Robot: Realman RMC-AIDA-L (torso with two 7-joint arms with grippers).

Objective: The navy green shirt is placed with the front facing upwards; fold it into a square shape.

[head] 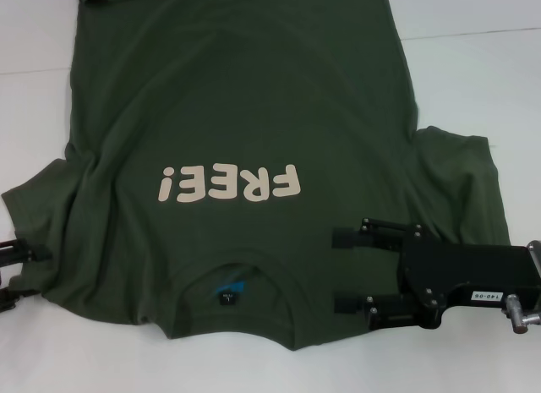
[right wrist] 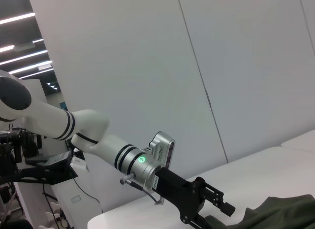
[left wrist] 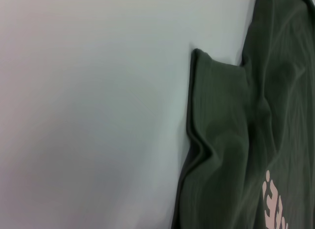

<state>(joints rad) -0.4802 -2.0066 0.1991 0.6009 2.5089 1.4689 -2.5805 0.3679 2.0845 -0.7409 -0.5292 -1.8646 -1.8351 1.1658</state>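
1. The navy green shirt [head: 254, 114] lies spread flat on the white tabletop [head: 482, 80], front side up. Its collar [head: 230, 279] is at the near edge, toward the robot, and its body extends away to the far edge of the head view.
2. The cream "FREE!" print [head: 228, 183] sits on the chest, just beyond the collar. It reads upside down in the head view.
3. A small blue-and-black label [head: 228, 292] shows inside the collar opening.
4. The right sleeve [head: 461, 186] lies spread out to the robot's right. The left sleeve [head: 42, 203] lies to the robot's left, with wrinkles running toward the chest.
5. The right gripper [head: 348, 270] is positioned over the shirt's right shoulder area, just beside the collar. Its two black fingers [head: 372, 237] are spread apart, parallel, pointing toward the collar, with nothing between them.
6. The left gripper [head: 17, 275] is at the left edge of the head view, beside the left sleeve. Only a small part shows there. In the right wrist view [right wrist: 216, 209], its fingers appear spread at the shirt's edge.
7. The left wrist view shows the left sleeve [left wrist: 216, 120] creased on the tabletop [left wrist: 88, 115], with part of the print [left wrist: 275, 204] visible.
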